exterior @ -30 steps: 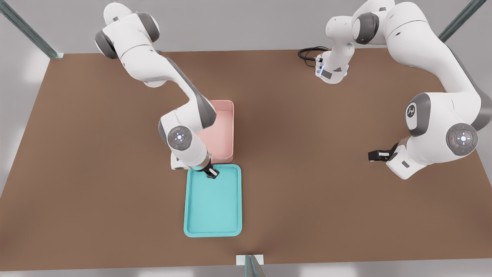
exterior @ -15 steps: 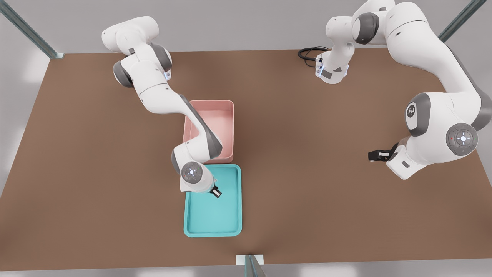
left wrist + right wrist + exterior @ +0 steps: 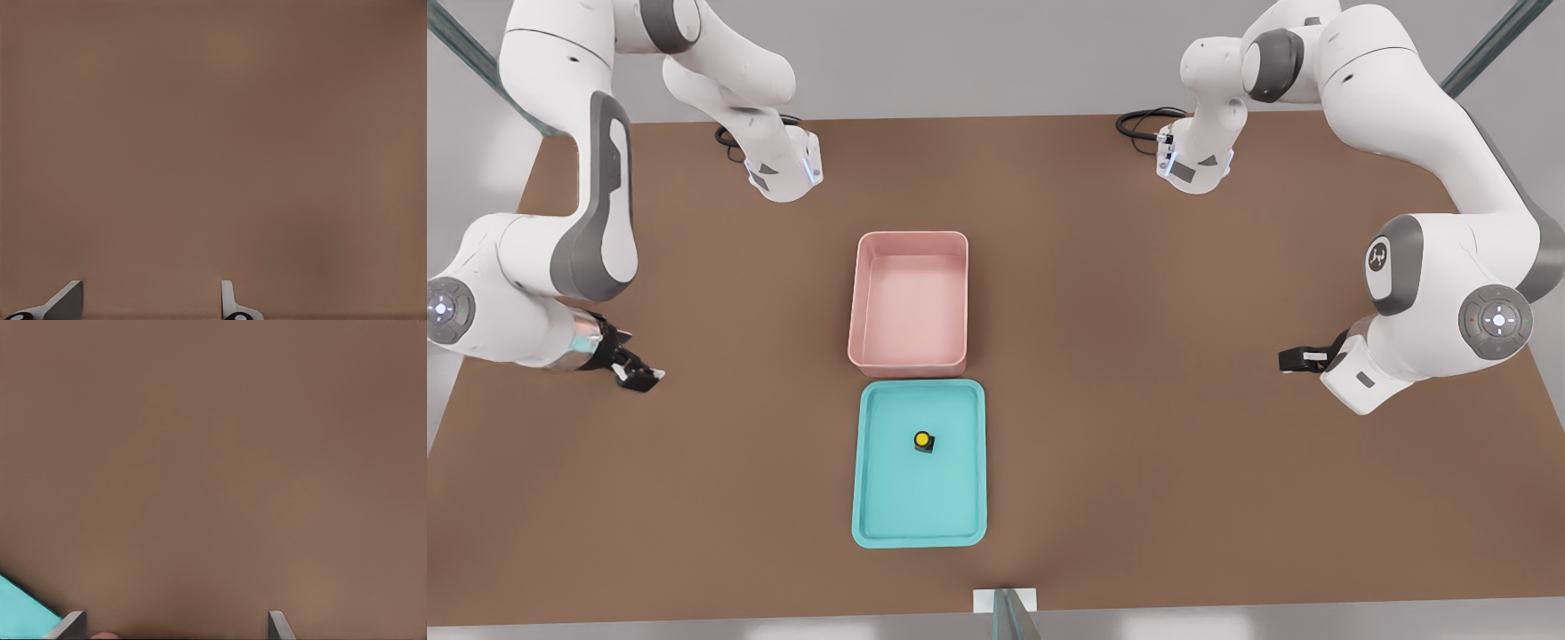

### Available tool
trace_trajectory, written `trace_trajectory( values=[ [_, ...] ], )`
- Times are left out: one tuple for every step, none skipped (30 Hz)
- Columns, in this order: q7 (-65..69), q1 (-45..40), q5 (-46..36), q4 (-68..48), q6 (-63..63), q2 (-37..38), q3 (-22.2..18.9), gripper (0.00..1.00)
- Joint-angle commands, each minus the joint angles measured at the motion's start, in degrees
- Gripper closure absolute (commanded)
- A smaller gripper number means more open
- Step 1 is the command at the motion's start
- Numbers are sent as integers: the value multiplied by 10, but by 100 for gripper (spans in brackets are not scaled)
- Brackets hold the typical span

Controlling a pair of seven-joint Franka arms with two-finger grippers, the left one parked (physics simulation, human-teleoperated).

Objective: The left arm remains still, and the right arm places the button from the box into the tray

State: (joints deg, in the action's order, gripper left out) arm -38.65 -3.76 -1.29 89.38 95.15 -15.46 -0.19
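The button, a tiny dark block with a yellow cap, sits inside the turquoise tray near its middle. Just behind the tray stands the pink box, with nothing in it. My gripper hangs over bare table at the front view's far left, well away from tray and box. In the right wrist view its fingertips stand wide apart with only brown table between them, so the gripper is open and holds nothing. A corner of the tray shows in that view.
A black cable lies coiled at the back of the brown table. A metal post stands at the table's front edge.
The gripper let go of the button in the tray. The arm then swung away from the tray to the front view's far left, uncovering the box.
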Motion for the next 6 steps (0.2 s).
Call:
trace_trajectory(
  values=[
    [414, 15, -3, -2, 36, -5, 3, 0],
    [415, 16, -2, -7, 35, -12, 3, 0],
    [415, 16, -1, -8, 35, -16, 6, 0],
    [416, 16, -1, -8, 36, -19, 6, 0],
    [415, 16, -2, -8, 36, -19, 6, 0],
    [415, 16, -2, -8, 35, -19, 6, 0]
  ],
)
